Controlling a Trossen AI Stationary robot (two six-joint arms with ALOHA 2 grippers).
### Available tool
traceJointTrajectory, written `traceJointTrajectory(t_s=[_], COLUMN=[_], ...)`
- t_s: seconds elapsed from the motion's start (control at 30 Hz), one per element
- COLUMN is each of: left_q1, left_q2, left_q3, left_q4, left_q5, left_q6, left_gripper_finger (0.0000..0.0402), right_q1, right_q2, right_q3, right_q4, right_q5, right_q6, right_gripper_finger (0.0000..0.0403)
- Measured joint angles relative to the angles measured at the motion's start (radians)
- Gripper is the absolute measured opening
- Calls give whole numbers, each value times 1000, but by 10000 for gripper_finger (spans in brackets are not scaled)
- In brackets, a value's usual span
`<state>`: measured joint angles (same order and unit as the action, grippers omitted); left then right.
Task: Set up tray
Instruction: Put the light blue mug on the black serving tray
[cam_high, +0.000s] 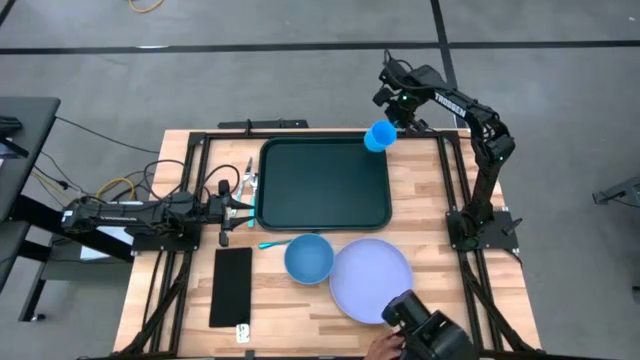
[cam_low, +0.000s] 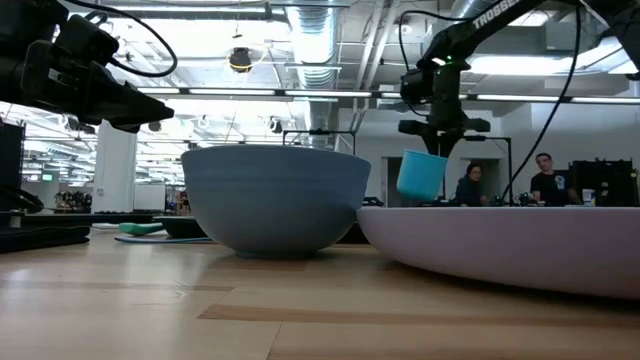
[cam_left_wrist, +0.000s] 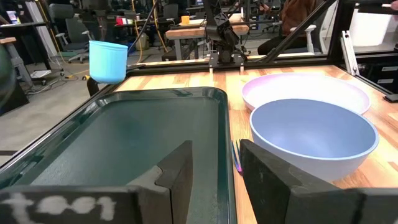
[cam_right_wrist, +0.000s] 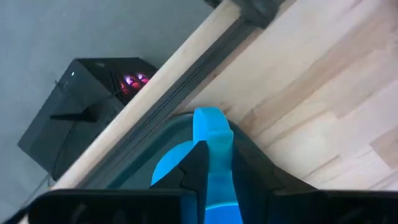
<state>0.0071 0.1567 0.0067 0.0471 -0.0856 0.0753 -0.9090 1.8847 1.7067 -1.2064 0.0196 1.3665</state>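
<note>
The dark green tray (cam_high: 325, 183) lies flat on the wooden table, and also shows in the left wrist view (cam_left_wrist: 124, 143). My right gripper (cam_high: 387, 124) is shut on a light blue cup (cam_high: 380, 137) above the tray's far right corner; the cup also shows in the low view (cam_low: 422, 175). My left gripper (cam_left_wrist: 214, 158) is open at the tray's left edge (cam_high: 258, 205). Its fingers are just left of the tray's rim (cam_left_wrist: 225, 143), well above the table, and do not touch it. My right gripper pinches the cup's wall at its rim (cam_right_wrist: 213, 134), one finger inside the cup and one outside. The fingers come from above, pointing down. The cup hangs below them, lifted clear of the tray and a little tilted.
A blue bowl (cam_high: 308, 257) and a lavender plate (cam_high: 372, 280) stand near the tray's near edge. A teal utensil (cam_high: 272, 243) lies left of the bowl. A flat black rectangle (cam_high: 232, 287) lies at the near left. A person's hand (cam_high: 385, 345) with a dark device is at the near edge.
</note>
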Motion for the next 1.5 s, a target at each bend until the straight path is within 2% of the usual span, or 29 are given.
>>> traceJointTrajectory(t_s=[0.6, 0.7, 0.9, 1.0, 1.13, 1.3, 1.5], left_q1=[0, 0, 0, 0, 0, 0, 0], left_q2=[0, 0, 0, 0, 0, 0, 0], left_q3=[0, 0, 0, 0, 0, 0, 0], left_q4=[0, 0, 0, 0, 0, 0, 0], left_q5=[0, 0, 0, 0, 0, 0, 0], left_q6=[0, 0, 0, 0, 0, 0, 0], left_gripper_finger=[121, 121, 121, 121, 121, 121, 121], right_q1=[128, 146, 183, 193, 190, 186, 187], right_q2=[0, 0, 1, 1, 1, 2, 2], right_q3=[0, 0, 0, 0, 0, 0, -1], right_q4=[7, 29, 100, 101, 116, 123, 124], right_q5=[108, 149, 199, 205, 200, 152, 139], right_q6=[-56, -127, -374, -411, -427, -597, -700], right_gripper_finger=[54, 54, 54, 54, 54, 54, 54])
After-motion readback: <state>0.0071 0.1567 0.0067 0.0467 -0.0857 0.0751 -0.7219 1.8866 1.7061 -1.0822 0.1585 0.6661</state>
